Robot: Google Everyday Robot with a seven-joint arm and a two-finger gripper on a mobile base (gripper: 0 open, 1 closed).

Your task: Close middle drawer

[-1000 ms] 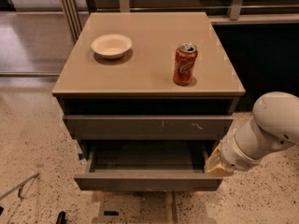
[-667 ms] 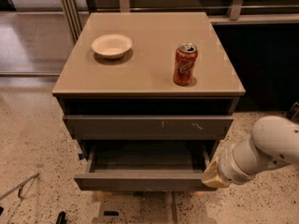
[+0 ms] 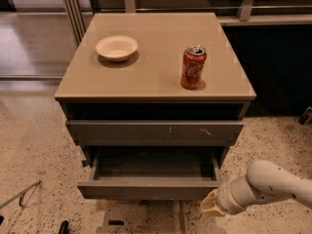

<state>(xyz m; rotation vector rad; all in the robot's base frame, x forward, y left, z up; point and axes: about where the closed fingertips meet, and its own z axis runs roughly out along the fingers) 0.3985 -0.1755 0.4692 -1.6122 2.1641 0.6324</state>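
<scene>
Middle drawer point(image 3: 146, 189) is pulled well out under the cabinet top. My gripper point(image 3: 210, 207) is low, just beside its right front corner; can't tell its state. I'd shift toward front centre and push straight in, or it may skew.

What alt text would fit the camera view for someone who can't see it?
The middle drawer of a cabinet stands pulled open, with the robot's pincer low beside its front corner. A white bowl and a red soda can sit on top.

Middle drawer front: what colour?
The drawer is dark grey, camera view; the hand is by its front corner.
</scene>
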